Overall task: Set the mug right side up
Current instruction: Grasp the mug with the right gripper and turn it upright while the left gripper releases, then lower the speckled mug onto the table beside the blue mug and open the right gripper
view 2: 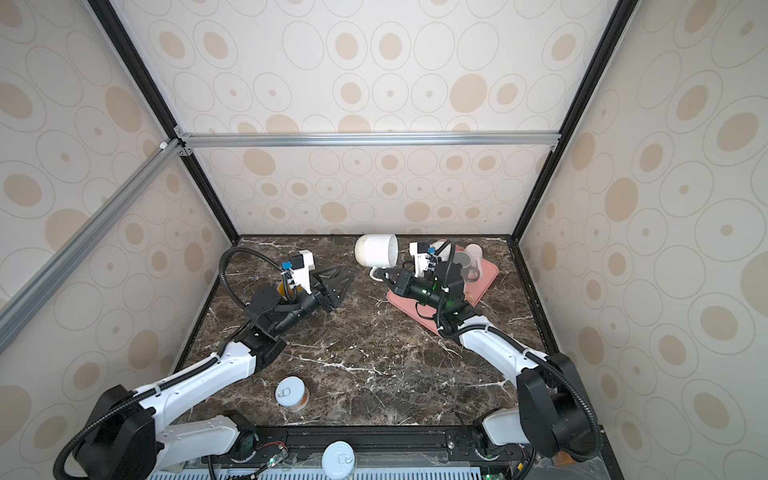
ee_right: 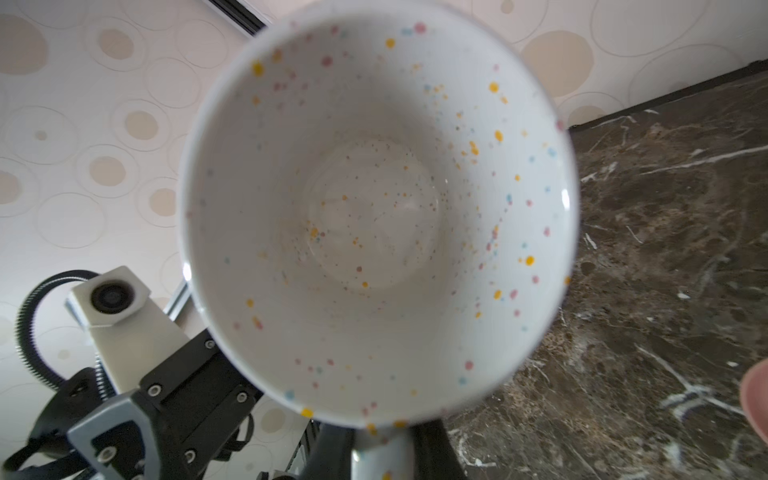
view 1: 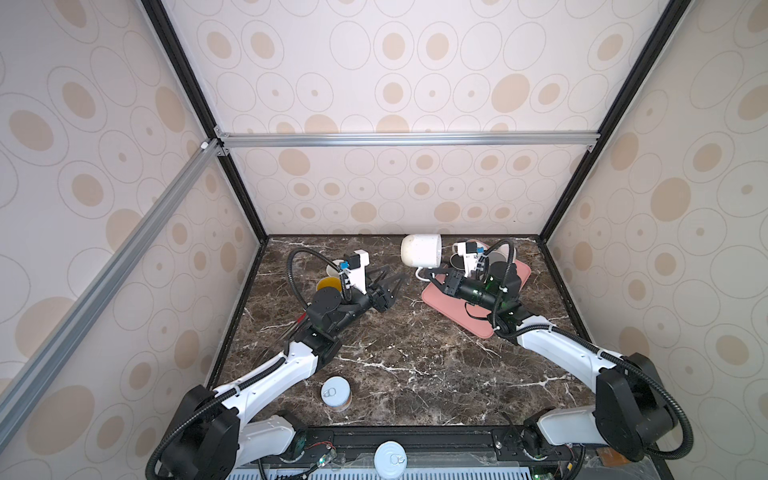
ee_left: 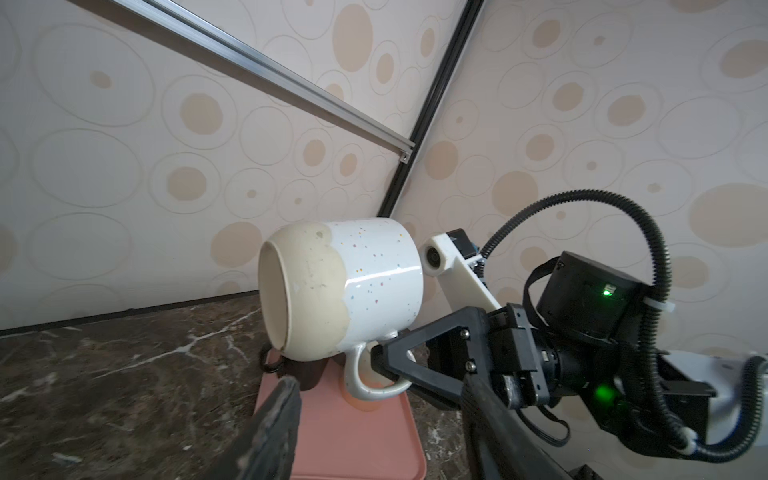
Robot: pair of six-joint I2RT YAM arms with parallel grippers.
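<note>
The right claw (ee_left: 376,363) is pinching the mug (ee_left: 345,286) by its handle — carrying it sideways above itself, likely mid-turn — while the left claw (view 1: 395,275) is hanging wide and empty beside it.

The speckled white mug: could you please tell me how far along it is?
Done: the speckled white ceramic mug is off the flat pink tray, its handle in the right gripper. In hand: it hangs sideways; the left gripper stands open, apart. Left: rotate upright, set down.
</note>
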